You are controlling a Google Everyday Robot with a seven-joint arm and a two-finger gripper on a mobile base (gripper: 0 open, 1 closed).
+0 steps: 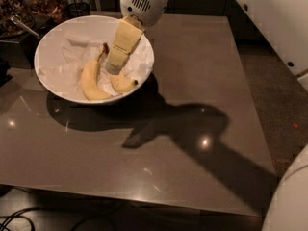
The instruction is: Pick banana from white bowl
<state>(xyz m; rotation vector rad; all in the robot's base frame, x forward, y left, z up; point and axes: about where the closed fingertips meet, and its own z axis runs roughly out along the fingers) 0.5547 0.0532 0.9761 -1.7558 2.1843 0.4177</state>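
Note:
The white bowl (53, 40), lined with crumpled white paper, stands at the table's far left. Two yellow bananas lie in it. The thicker, strongly curved one (91, 81) is on the left, its brown stem pointing up. The slimmer banana (124, 84) with a small dark tip lies to its right, its upper part hidden behind my gripper. My gripper (114, 69) reaches down over the bowl from above, its cream-coloured end right at the slimmer banana's upper part. I cannot tell whether it touches the banana.
The bowl sits on a brown glossy table (192, 105). The arm casts a long shadow across the table's middle. Dark clutter (29, 4) stands behind the bowl at the far left. White robot body parts (274, 23) show at the right edge.

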